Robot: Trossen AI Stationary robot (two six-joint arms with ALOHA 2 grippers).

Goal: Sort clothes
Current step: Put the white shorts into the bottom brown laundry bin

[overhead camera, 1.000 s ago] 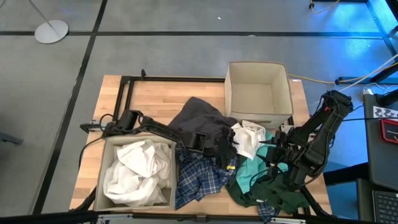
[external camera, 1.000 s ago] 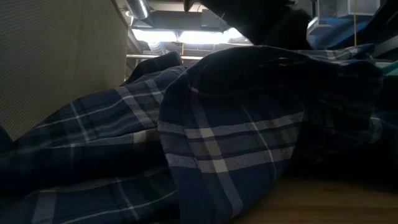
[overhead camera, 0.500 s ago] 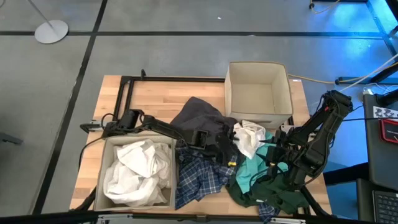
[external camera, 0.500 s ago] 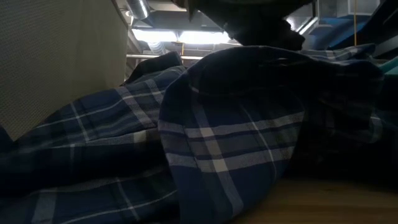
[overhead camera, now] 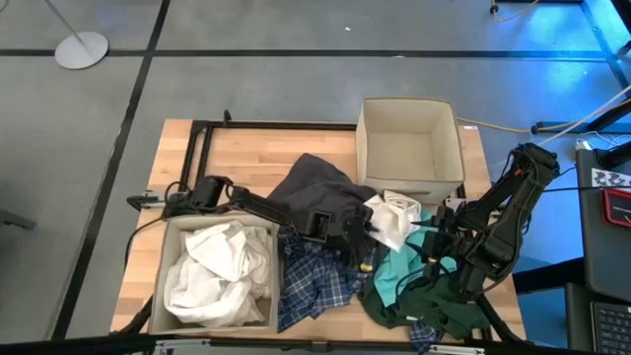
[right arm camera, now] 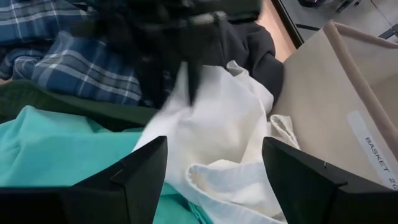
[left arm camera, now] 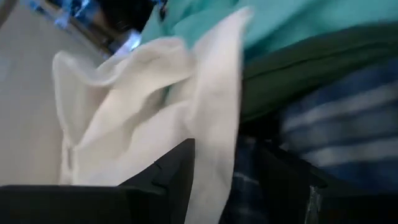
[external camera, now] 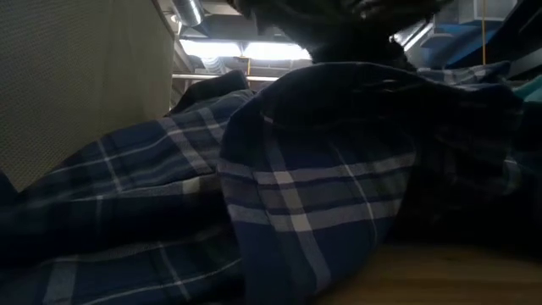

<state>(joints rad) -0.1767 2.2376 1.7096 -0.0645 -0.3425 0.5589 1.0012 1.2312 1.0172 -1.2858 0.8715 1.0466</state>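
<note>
The wooden surface (overhead camera: 237,158) carries two beige bins: the near-left bin (overhead camera: 164,296) holds white clothes (overhead camera: 217,271), the far-right bin (overhead camera: 409,143) is empty. The left gripper (overhead camera: 367,235) has its jaws part open around a white garment (overhead camera: 394,219) mid-pile, beside the teal garment (overhead camera: 399,274). Lift straight up before carrying left, so the plaid shirt (overhead camera: 315,281) isn't dragged. The right gripper (overhead camera: 432,258) waits close, jaws open; room there looks tight.
</note>
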